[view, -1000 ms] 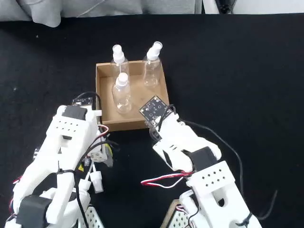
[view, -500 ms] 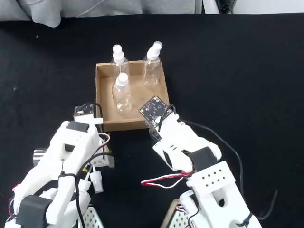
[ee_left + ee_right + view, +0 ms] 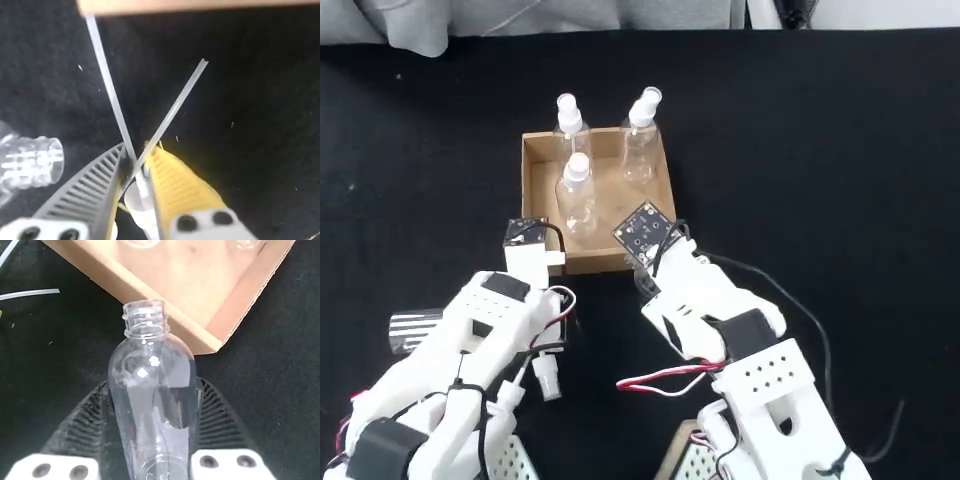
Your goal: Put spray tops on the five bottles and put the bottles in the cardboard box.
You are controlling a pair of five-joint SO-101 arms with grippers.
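The cardboard box (image 3: 541, 205) holds three clear bottles with white spray tops (image 3: 576, 195) (image 3: 640, 140) (image 3: 568, 120), all upright. My right gripper (image 3: 152, 385) sits at the box's near right corner, shut on an open clear bottle (image 3: 150, 365) whose bare neck points at the box wall (image 3: 200, 280). My left gripper (image 3: 136, 147) is shut on two thin dip tubes (image 3: 175, 107), which cross out from between its jaws. It hangs just short of the box's front wall (image 3: 200, 5). Another uncapped bottle (image 3: 30, 160) lies on the cloth beside it.
Black cloth covers the table. The lying bottle (image 3: 415, 330) pokes out from under the left arm (image 3: 470, 350). Red and white cables (image 3: 665, 378) trail from the right arm (image 3: 720, 320). Open cloth lies right of the box and behind it.
The left arm has swung right and down, bringing its wrist up to the box's front wall. The right arm and its bottle have stayed put.
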